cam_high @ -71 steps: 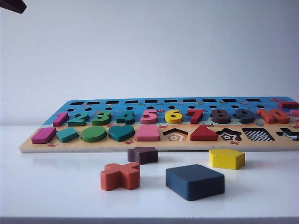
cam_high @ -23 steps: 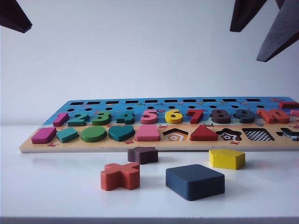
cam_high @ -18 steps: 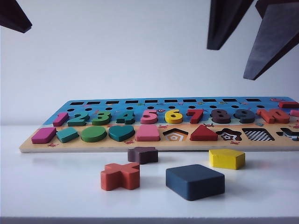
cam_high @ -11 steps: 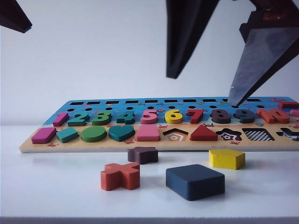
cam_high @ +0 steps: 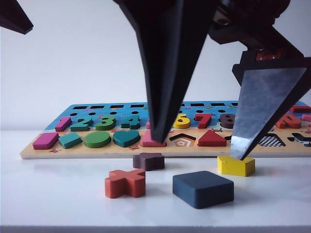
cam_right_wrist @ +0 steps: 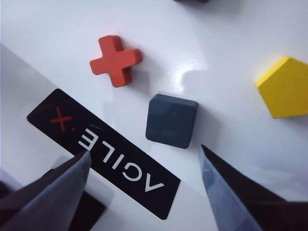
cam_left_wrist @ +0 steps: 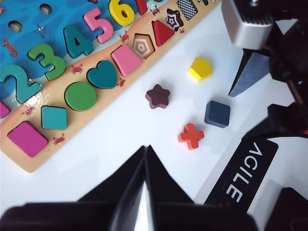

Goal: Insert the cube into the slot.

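The cube (cam_high: 203,189), a flat navy block, lies on the white table in front of the puzzle board (cam_high: 97,151); it also shows in both wrist views (cam_left_wrist: 217,114) (cam_right_wrist: 172,120). The slot (cam_high: 272,140), a checkerboard square recess (cam_left_wrist: 187,8), sits toward the board's right end, partly behind a finger. My right gripper (cam_high: 199,148) hangs wide open just above the cube, which lies a little ahead of the gap between the fingers (cam_right_wrist: 144,150); nothing is held. My left gripper (cam_left_wrist: 146,147) is shut and empty, high at the left, its tip (cam_high: 12,17) in the exterior view's top corner.
An orange cross (cam_high: 125,183), a purple star (cam_high: 148,160) and a yellow pentagon (cam_high: 236,165) lie loose around the cube. The right finger's tip hangs close to the pentagon. A black labelled strip (cam_right_wrist: 103,154) runs along the table's near edge.
My right gripper has come down from the upper right and swung left, and its fingers now straddle the space above the cube. The left gripper has moved a little down and sideways; the blocks have not moved.
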You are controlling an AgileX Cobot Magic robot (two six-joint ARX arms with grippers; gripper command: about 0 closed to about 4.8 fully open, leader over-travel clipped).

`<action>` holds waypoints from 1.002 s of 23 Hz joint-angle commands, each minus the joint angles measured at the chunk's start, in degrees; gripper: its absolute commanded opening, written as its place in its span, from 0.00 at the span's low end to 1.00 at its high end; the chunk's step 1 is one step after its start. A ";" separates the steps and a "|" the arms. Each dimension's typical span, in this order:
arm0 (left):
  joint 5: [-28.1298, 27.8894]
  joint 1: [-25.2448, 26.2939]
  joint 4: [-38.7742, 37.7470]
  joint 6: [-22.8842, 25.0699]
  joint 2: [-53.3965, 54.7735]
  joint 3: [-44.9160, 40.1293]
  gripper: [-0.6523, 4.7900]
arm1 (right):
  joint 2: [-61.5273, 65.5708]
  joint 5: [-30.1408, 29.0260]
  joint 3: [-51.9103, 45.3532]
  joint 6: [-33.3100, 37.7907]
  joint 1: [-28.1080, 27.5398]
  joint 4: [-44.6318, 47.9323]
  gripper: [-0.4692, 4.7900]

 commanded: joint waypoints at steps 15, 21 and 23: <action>0.46 0.02 0.39 -0.09 -0.11 0.28 0.14 | 5.57 4.55 0.17 3.54 0.83 2.93 0.76; 0.46 0.02 0.39 -0.09 -0.11 0.28 0.14 | 5.75 5.62 0.20 3.72 0.83 3.10 0.64; 0.46 0.02 0.39 -0.09 -0.11 0.28 0.14 | 5.75 5.92 0.20 3.72 0.83 3.10 0.61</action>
